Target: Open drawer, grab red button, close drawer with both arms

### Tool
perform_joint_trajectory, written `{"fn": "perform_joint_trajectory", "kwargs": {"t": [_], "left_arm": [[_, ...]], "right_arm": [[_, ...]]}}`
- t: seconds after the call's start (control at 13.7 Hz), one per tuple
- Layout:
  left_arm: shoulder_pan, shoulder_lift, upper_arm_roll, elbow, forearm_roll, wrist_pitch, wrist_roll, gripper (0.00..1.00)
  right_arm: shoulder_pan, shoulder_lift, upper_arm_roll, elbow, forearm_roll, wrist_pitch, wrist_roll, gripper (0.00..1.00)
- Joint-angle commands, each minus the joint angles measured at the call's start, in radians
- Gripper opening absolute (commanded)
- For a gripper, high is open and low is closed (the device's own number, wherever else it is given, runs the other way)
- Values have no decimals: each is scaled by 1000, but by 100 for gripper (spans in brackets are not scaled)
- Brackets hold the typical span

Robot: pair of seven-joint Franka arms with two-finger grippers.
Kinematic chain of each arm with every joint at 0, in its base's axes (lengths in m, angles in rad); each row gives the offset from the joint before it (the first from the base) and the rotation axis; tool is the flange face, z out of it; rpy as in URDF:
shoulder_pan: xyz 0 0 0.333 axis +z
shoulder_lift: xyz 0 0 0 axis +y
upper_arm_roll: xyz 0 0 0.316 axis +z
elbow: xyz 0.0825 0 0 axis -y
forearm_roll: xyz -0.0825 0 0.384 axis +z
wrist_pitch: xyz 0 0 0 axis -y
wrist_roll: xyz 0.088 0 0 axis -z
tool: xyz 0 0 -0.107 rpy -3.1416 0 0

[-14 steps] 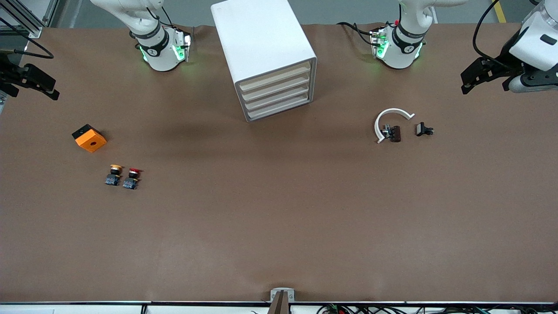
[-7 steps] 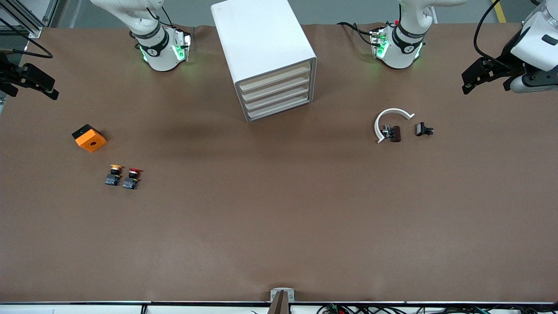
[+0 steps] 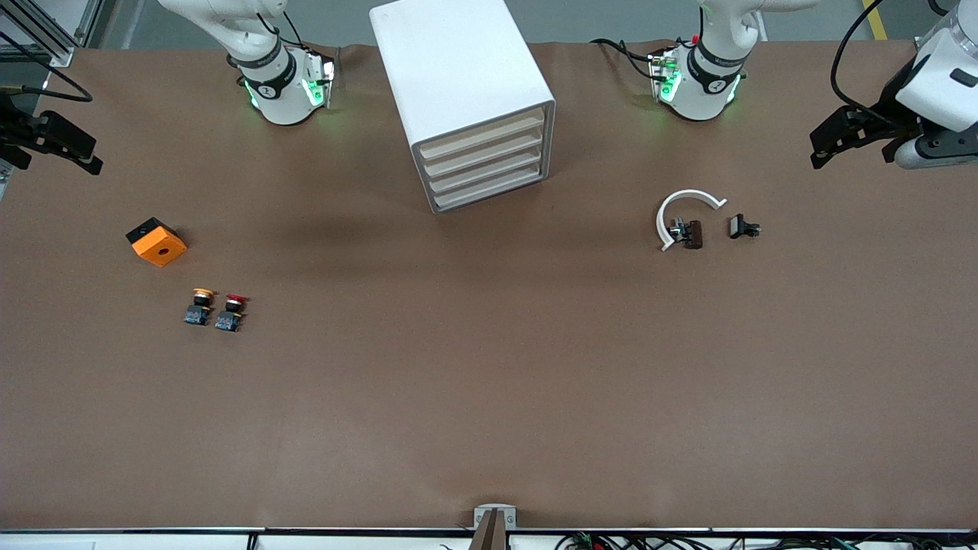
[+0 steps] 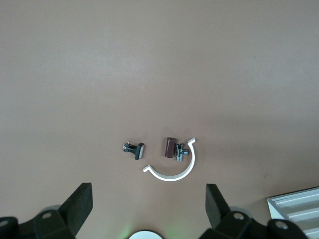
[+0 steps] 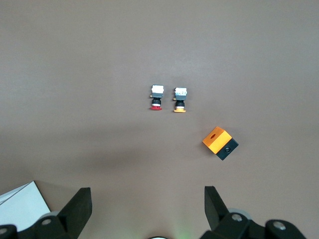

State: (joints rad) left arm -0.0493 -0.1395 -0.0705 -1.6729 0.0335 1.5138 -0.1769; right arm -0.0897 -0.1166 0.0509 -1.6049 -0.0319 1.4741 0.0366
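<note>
The white cabinet (image 3: 458,84) stands at the table's back middle with four shut beige drawers (image 3: 483,160); its corner shows in the left wrist view (image 4: 296,209). The red-capped button (image 3: 230,312) lies toward the right arm's end, beside a yellow-capped one (image 3: 199,305); it also shows in the right wrist view (image 5: 156,97). My left gripper (image 3: 833,137) is open and empty, high over the left arm's end of the table. My right gripper (image 3: 57,145) is open and empty, high over the right arm's end of the table.
An orange cube (image 3: 157,242) with a hole lies farther from the front camera than the buttons. A white curved piece (image 3: 680,210), a brown part (image 3: 691,234) and a small black part (image 3: 741,227) lie toward the left arm's end.
My left gripper has drifted slightly toward the front camera. The right gripper has barely moved. Nothing on the table has moved.
</note>
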Motion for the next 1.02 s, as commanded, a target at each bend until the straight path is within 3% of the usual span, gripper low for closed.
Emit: {"fn": "perform_joint_trajectory", "kwargs": {"t": [0.0,0.95], "left_arm": [[-4,27,5,33,-20,-7,8,100],[-3,55,1,67,-11,0,23,100]], "right_arm": [[-8,15,4,33,15,-17,0,100],[-8,15,4,33,15,-17,2,100]]}}
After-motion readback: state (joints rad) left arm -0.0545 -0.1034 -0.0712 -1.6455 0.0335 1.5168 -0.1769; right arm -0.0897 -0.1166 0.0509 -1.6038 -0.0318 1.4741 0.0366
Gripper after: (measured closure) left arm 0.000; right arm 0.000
